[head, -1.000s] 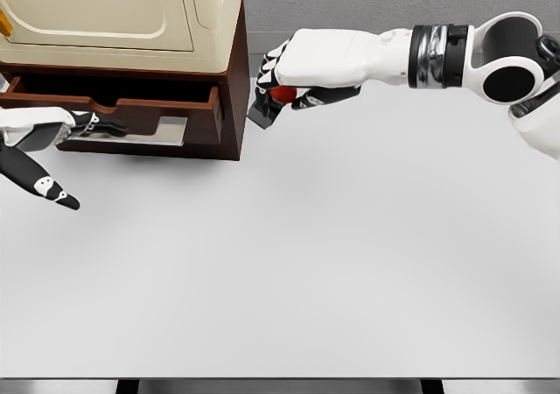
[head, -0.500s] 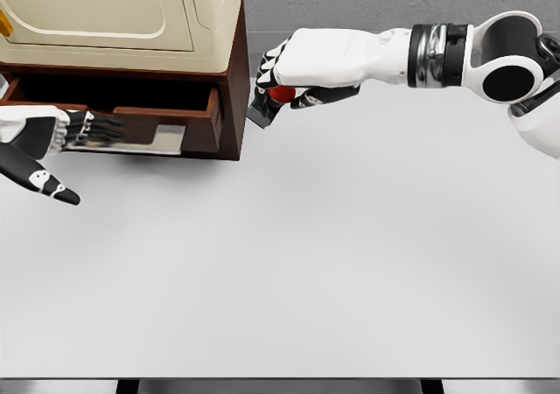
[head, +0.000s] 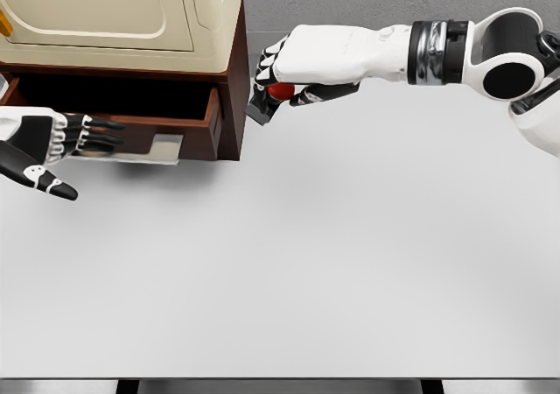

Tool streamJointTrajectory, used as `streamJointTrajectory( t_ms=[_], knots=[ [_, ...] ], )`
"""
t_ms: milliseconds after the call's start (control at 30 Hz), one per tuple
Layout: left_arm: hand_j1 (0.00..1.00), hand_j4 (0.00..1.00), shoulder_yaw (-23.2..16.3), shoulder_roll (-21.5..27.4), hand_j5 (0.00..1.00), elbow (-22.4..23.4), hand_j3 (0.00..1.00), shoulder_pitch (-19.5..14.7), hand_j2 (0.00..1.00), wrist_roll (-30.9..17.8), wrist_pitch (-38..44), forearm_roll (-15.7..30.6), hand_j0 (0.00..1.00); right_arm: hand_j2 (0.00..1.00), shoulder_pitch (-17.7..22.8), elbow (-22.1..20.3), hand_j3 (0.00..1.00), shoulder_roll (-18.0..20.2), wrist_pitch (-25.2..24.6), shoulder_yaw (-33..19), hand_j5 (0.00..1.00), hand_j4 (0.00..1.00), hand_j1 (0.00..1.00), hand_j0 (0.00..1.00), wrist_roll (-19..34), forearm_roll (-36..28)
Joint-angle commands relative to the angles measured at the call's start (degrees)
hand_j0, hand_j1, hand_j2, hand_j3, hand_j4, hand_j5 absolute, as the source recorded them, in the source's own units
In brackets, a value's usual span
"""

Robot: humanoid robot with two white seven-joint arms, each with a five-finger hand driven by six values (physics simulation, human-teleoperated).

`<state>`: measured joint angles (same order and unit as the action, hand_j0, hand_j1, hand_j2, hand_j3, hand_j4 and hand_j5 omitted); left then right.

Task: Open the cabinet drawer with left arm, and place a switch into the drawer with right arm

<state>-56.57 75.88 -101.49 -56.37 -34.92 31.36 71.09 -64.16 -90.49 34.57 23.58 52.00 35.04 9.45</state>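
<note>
A dark brown cabinet point(head: 232, 79) stands at the back left of the white table, and its drawer point(head: 188, 123) is pulled out toward me. A pale metal handle point(head: 157, 149) runs along the drawer front. My left hand point(head: 79, 140) is at the handle's left end with fingers stretched out straight and thumb pointing down, pulling the drawer open. My right hand point(head: 284, 83) hovers just right of the cabinet's corner, shut on a dark switch point(head: 265, 103) with a red button point(head: 281, 90). The switch is outside the drawer, beside the cabinet wall.
A cream appliance point(head: 122, 13) with a door sits on top of the cabinet. The white table point(head: 332, 254) stretches to the front edge. A grey wall lies behind.
The drawer has slid further out toward me. My left hand turned, its fingers staying at the handle. The right hand with the switch rose slightly.
</note>
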Motion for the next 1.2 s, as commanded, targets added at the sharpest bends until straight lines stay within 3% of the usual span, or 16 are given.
streamJointTrajectory(
  t_ms=[0,800,1167],
  knots=[
    [1.0,1.0,-4.08,-0.38,1.0,0.5,1.0,0.03,1.0,-0.08,0.63,-13.17,1.0,0.48,-0.09,-0.04,0.48,-0.03,-0.2,0.03,0.48,0.48,0.48,0.48,-0.04,-0.22],
    [1.0,1.0,-1.35,0.59,1.0,0.5,1.0,0.21,1.0,-0.08,3.62,-13.0,1.0,0.48,-4.75,0.66,0.48,-8.38,-7.5,3.8,0.48,0.48,0.48,0.48,-0.04,-0.22],
    [1.0,1.0,-1.26,0.59,1.0,0.5,1.0,0.21,1.0,-0.08,3.62,-13.09,1.0,0.48,-6.42,5.14,0.48,-12.95,-8.29,4.42,0.48,0.48,0.48,0.48,-0.04,-0.22]
  ],
)
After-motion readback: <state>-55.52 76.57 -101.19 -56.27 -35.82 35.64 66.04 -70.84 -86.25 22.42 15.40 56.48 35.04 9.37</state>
